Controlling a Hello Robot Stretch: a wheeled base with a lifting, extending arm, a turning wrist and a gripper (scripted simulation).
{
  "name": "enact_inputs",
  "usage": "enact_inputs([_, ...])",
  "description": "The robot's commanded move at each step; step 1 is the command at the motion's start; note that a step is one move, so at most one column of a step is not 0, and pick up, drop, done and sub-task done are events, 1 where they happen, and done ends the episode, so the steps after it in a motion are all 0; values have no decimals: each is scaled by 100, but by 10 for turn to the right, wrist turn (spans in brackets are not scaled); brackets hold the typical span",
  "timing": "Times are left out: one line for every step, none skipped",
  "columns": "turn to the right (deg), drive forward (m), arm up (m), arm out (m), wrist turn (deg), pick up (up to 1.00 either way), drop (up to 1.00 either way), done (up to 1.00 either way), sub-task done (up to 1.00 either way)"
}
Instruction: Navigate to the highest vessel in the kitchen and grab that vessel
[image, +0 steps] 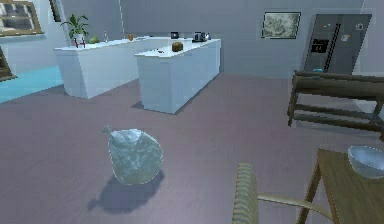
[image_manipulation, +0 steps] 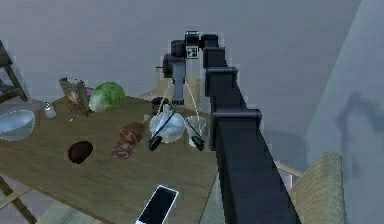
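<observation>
My dark arm (image_manipulation: 235, 130) reaches out over a wooden table (image_manipulation: 100, 175). The gripper (image_manipulation: 176, 98) is at the arm's far end, with its thin fingers pointing down toward a round glass vessel (image_manipulation: 167, 127) on the tabletop. A small pale cup (image_manipulation: 197, 127) stands just right of that vessel. I cannot tell whether the gripper holds anything. Another glass bowl (image_manipulation: 15, 123) sits at the table's left end, and the same kind of bowl (image: 367, 160) lies on the table corner in the forward view's lower right.
A green lettuce (image_manipulation: 107, 97), a dark potato (image_manipulation: 80, 151), a reddish lump (image_manipulation: 127, 141), a shaker (image_manipulation: 50, 108) and a phone (image_manipulation: 157, 205) share the table. A wicker chair (image_manipulation: 322, 190) stands at its right. Ahead are a translucent bag (image: 133, 155) on the floor, white counters (image: 178, 75), a fridge (image: 335, 45) and a wooden bench (image: 335, 100).
</observation>
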Motion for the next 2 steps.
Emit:
enact_inputs([0, 0, 0, 0, 450, 0, 0, 0, 0])
enact_inputs([0, 0, 0, 0, 450, 0, 0, 0, 0])
